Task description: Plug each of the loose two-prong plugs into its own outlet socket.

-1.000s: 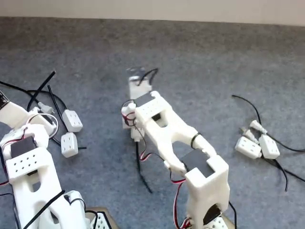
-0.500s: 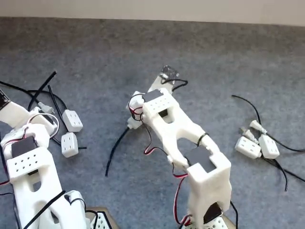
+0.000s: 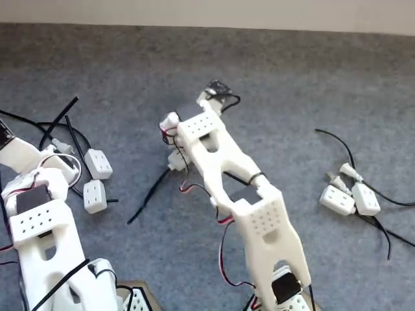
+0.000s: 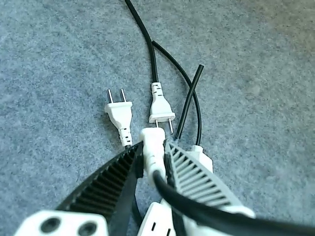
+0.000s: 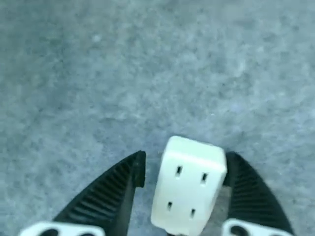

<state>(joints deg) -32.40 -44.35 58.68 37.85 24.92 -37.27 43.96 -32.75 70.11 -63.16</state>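
Two slot pairs show on the outlet socket (image 5: 189, 191), pinched by the right gripper (image 5: 186, 160) at lower centre; hold it square and align the slots with the white plug (image 4: 151, 140) the left gripper (image 4: 152, 147) clamps.

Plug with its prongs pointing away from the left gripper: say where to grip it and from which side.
Grip the plug across its flat white body, between the prongs and the ribbed cord collar, from above, pinching its narrow sides. It lies flat on the carpet, so those sides are exposed, and the prongs probably stay free for a socket.
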